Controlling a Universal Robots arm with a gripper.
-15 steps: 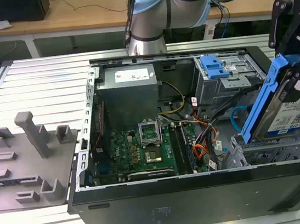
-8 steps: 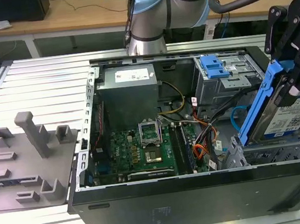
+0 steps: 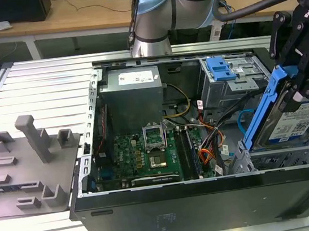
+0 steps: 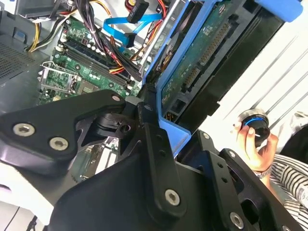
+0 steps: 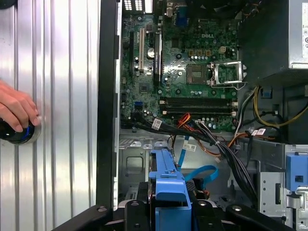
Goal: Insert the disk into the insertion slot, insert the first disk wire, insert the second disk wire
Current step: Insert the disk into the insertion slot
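Observation:
My gripper (image 3: 301,73) is shut on the disk (image 3: 300,120), a silver drive with a white-and-blue label in a bright blue carrier (image 3: 263,108). The disk hangs tilted just above the insertion slot (image 3: 280,159), the silver perforated cage at the case's corner on the exterior view's right. In the second wrist view the black fingers (image 4: 153,139) clamp the carrier (image 4: 168,91), and the disk's green board (image 4: 202,53) shows. The carrier (image 5: 168,178) sits over the cage (image 5: 134,163) in the first wrist view. The second disk wire (image 3: 245,118) (image 5: 199,173) loops light blue beside the cage. The first disk wire is hidden in the cable bundle.
A grey bay with a blue latch (image 3: 219,68) stands behind the cage. The motherboard (image 3: 148,150), power supply (image 3: 132,95) and an orange flat cable (image 3: 205,155) fill the case. A person's hand (image 5: 14,108) (image 4: 250,139) holds a round knob outside the case. Grey fixtures (image 3: 32,137) stand on the exterior view's left.

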